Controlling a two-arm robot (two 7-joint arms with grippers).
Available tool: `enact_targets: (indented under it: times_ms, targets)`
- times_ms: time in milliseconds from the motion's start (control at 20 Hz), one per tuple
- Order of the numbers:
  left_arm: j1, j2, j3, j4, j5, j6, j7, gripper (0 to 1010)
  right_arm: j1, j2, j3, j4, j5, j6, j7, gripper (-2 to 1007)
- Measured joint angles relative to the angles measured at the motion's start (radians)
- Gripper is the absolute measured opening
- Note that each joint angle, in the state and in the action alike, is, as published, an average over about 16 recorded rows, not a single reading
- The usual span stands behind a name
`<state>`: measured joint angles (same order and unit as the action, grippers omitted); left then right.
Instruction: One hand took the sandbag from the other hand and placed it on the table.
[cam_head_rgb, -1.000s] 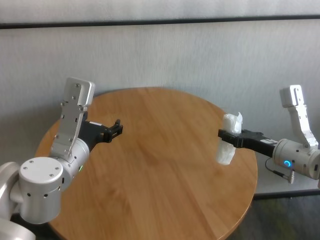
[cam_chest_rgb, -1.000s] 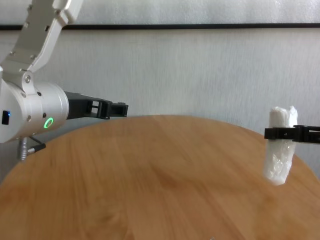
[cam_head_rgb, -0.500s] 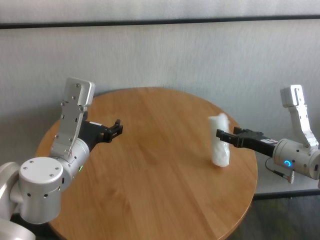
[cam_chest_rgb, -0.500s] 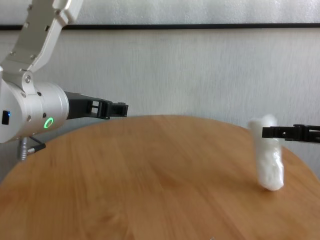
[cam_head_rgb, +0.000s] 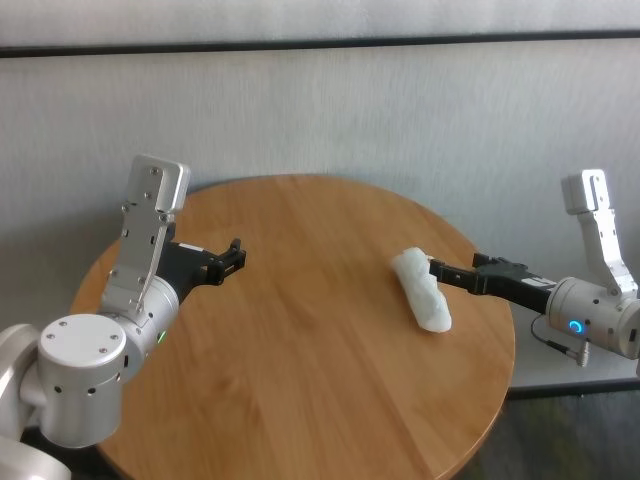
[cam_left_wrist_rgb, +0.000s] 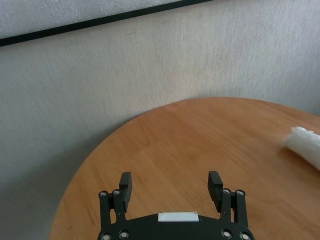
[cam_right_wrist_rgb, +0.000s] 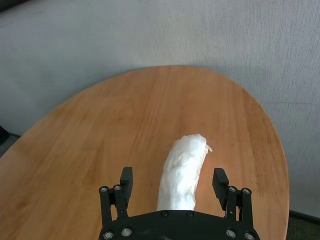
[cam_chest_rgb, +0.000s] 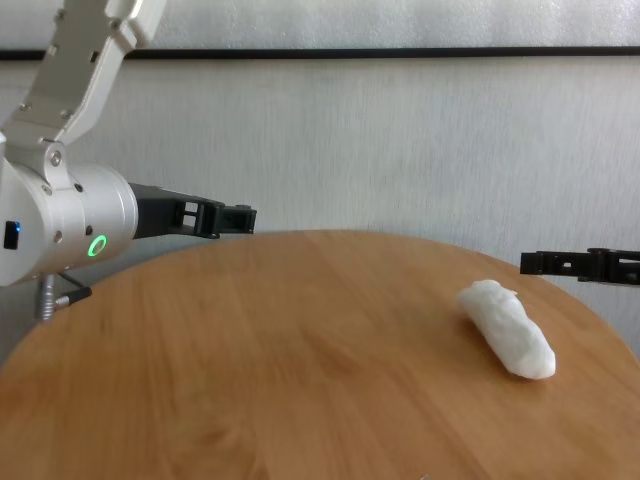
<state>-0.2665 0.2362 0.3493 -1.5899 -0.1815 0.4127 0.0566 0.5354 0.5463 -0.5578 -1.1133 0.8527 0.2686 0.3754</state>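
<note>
- Released a second ago, the sandbag has toppled from upright to lie flat on the round table, right of centre.
- Right gripper stands apart, in the air above the sandbag.
- Left gripper is spread, empty, at frame left.
- Soft, lumpy, probably weighty; best pinched mid-length.

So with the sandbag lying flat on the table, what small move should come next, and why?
Probably pull the right gripper straight back: its fingers stand open above the sandbag, which lies on the table. The left gripper hovers open, far off.
</note>
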Motion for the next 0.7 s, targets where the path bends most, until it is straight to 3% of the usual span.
enact_targets:
  times_ms: [400,700]
  targets:
    - [0.000,0.000,0.000,0.000,0.000,0.000,0.000,1000,-0.003,-0.004,0.008,-0.012,-0.002,-0.012,0.012,1000]
    - [0.000,0.000,0.000,0.000,0.000,0.000,0.000,1000,0.005,-0.020,0.016,-0.026,-0.015,-0.034,0.035,1000]
